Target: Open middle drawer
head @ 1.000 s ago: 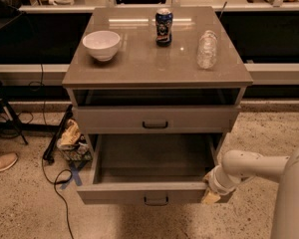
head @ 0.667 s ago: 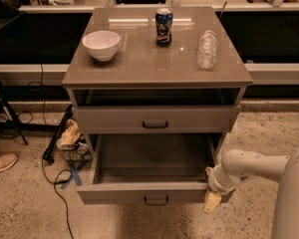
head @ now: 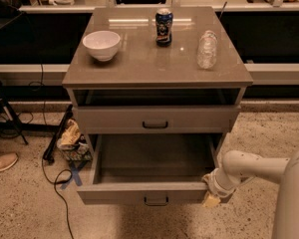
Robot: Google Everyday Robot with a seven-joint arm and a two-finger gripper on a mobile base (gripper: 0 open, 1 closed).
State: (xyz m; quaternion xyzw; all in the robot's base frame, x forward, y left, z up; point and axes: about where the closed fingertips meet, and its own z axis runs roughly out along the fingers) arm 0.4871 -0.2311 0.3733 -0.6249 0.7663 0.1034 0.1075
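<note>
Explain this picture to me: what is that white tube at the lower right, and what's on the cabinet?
That white tube is a robot's single arm, ending in its hand at the right front corner of the middle drawer, which is pulled out. The one camera looks down from the front. On the cabinet top sit a white bowl, a dark can and a clear plastic bottle. The hand holds nothing yet.

Taupe-grey middle drawer [head: 119, 194], black handle [head: 156, 201]; white bowl [head: 101, 44]; blue can [head: 164, 26]; clear bottle [head: 207, 49]; cream gripper [head: 212, 198] at the drawer's right front corner.
</note>
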